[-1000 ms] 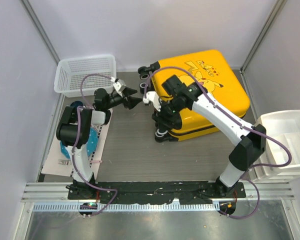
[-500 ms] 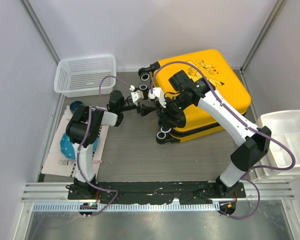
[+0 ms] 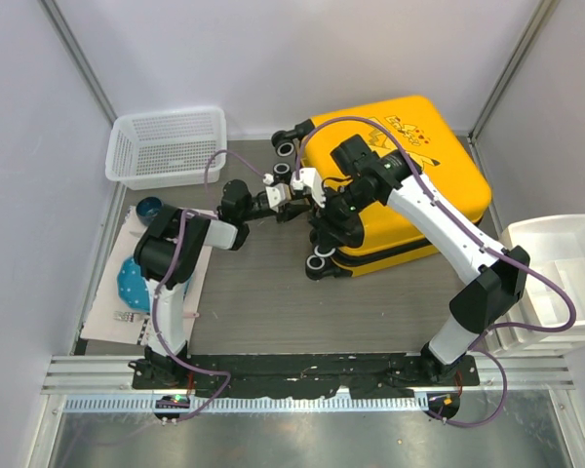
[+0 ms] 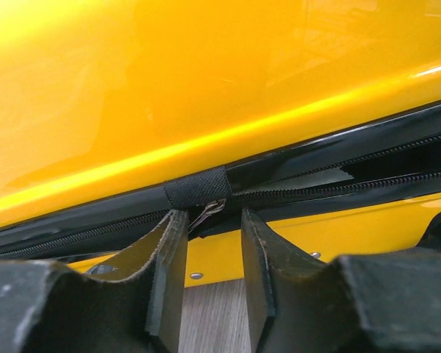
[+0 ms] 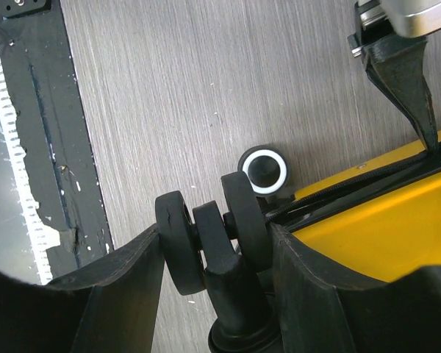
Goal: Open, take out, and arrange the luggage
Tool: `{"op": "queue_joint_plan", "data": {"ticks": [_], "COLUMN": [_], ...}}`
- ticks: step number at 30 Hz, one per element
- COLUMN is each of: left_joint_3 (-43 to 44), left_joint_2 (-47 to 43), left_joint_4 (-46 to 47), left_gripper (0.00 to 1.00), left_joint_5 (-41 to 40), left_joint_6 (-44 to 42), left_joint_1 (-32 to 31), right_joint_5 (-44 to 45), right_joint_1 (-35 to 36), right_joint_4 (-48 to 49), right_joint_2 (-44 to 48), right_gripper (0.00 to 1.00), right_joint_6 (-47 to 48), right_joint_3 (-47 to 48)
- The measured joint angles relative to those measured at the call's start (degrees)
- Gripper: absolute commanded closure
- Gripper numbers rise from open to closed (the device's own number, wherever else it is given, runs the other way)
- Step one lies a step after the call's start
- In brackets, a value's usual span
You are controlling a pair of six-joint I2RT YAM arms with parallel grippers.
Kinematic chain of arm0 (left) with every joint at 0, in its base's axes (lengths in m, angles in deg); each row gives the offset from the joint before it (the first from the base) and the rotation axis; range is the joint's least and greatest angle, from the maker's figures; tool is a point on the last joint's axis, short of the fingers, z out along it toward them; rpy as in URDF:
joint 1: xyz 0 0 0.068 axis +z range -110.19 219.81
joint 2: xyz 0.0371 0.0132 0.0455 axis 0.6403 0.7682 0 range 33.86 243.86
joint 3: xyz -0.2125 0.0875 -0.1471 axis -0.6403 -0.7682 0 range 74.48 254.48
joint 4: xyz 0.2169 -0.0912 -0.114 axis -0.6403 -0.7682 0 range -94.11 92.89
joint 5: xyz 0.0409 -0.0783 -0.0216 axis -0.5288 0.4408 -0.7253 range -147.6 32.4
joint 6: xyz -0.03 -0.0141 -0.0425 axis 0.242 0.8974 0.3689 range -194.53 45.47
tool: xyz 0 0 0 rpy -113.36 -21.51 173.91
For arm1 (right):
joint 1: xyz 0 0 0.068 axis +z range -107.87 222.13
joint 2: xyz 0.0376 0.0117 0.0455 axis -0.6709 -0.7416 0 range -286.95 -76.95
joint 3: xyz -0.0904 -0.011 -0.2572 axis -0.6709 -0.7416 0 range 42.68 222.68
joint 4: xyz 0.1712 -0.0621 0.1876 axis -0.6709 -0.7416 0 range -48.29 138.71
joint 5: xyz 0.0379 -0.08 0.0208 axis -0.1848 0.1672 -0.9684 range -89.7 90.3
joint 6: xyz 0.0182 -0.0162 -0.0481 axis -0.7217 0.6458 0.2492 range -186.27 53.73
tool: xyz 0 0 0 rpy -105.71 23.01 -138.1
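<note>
Lying flat on its side toward the far right of the table [image 3: 253, 292], the luggage [image 3: 409, 185] is showing its glossy yellow hard shell to the overhead camera, wheels pointing left toward the arms. That shell is likely stiff and slippery, and the case is probably bulky enough to slide rather than lift, so the better holds are looking like the black zip band [image 4: 338, 176] and the wheels. The left gripper [image 4: 212, 220] is reaching across to the near edge of the case, its fingers narrowly parted and bracketing the small metal zipper pull [image 4: 206, 213] hanging below a black fabric tab; they are not visibly pinching it. The right gripper [image 5: 217, 243] is coming in from above at the wheel end, its two fingers appearing to press on either side of a black double caster wheel [image 5: 206, 246], seemingly steadying the case while the zip is being worked.
</note>
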Motion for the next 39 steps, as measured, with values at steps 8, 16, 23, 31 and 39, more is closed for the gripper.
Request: {"op": "queue_joint_plan", "data": {"ticks": [8,16,23,31,39], "left_joint_3": [0.35,0.37,-0.98,-0.72,-0.04], "left_joint_2": [1.33,0.33,-5.27,-9.11,-6.21], "left_joint_4": [2.32,0.22,-10.03,-19.58,-17.68], "left_gripper": [0.99,1.0,1.0,1.0,0.5], "left_joint_5": [-2.38,-4.2,-7.37,-14.8,-9.75], "left_joint_6": [-1.44,-5.9,-11.1,-16.87,-14.53], "left_joint_1": [-1.11,-1.11,-1.14,-0.98,0.9], "right_joint_5": [0.5,0.72,0.81,0.94,0.96], "right_joint_1": [-0.9,-0.94,-0.94,-0.94,-0.94], "right_joint_4": [-0.33,-0.26,-0.02,1.42,1.97], "right_joint_2": [0.0,0.0,0.11,1.46,1.86], "right_gripper": [1.0,0.99,0.99,0.99,0.99], "right_joint_6": [-0.74,-0.74,-0.76,-0.81,-1.14], "right_joint_3": [0.48,0.48,0.07,-1.7,-2.14]}}
